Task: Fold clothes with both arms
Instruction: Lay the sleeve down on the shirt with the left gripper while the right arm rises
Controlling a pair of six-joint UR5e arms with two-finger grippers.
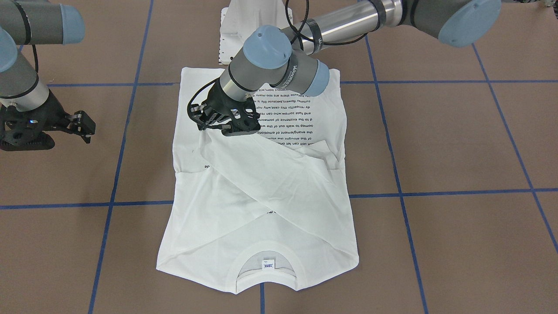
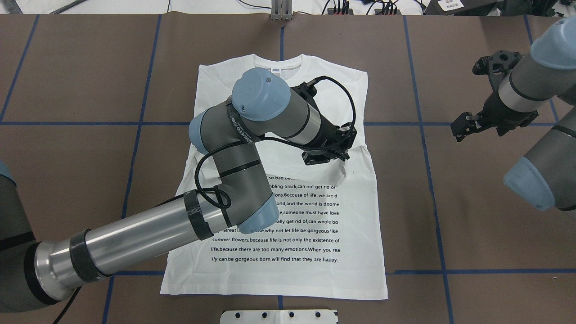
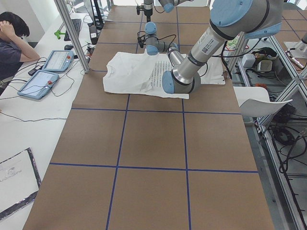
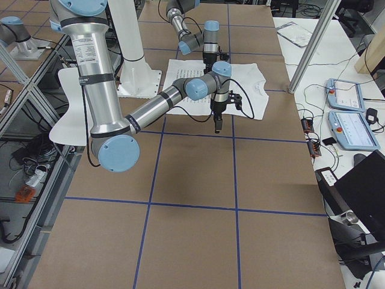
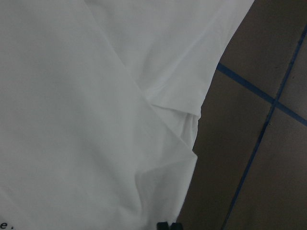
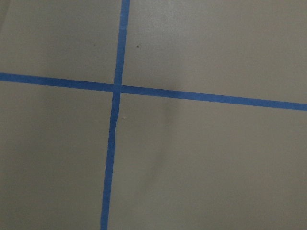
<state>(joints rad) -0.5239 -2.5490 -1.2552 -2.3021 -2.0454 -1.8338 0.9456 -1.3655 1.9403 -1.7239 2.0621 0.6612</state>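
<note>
T-shirt (image 1: 261,205) lies flat at the centre of the table (image 1: 457,144), print up. Collar (image 1: 267,251) is on the far side from me, hem by the white pedestal (image 1: 244,26).

Front-facing view shows what overhead can't: a sleeve (image 1: 270,174) folded diagonally across the chest, its end running up to my left gripper (image 1: 218,128), which sits low over the shirt near its edge on my right. Overhead, my own left arm covers that fold and cuts off the starts of several print lines (image 2: 292,220).

Left wrist cam shows only white fabric, shirt edge and table, with a dark sliver at the bottom edge. Left is clamped on the sleeve.

Right gripper (image 1: 85,126) is over the table, well apart from the shirt; jaws are wide open. Right wrist cam shows only crossing blue tape lines (image 6: 115,143). Neck tag (image 1: 267,264) print is too small to read.
</note>
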